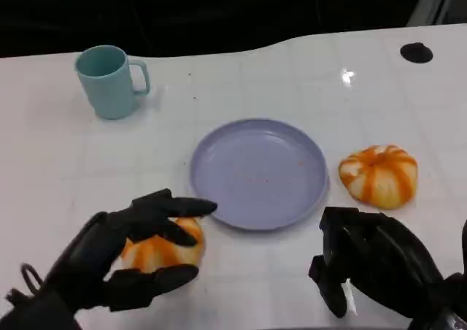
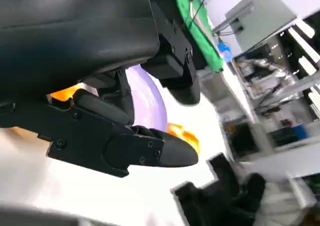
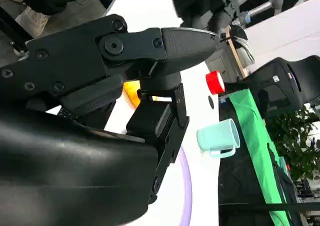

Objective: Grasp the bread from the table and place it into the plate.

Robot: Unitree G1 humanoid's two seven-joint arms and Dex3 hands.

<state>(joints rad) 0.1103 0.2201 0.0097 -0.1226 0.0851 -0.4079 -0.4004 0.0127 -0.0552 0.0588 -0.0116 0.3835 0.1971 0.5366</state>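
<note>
Left hand (image 1: 120,261) hovers above the near bread (image 1: 162,251) — fingers apart, grip unproven; it could slip short of the plate (image 1: 259,173). Right hand (image 1: 372,264) empty, half-curled.

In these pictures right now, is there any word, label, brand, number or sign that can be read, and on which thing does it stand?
There is none that can be read.
Mug: plain teal, no print.
Plate: plain lilac, no mark.
Two breads: orange and white stripes, no label.
Left hand and right hand: black, no lettering visible.
Equipment beyond the table in the left wrist view: too blurred to read.
</note>
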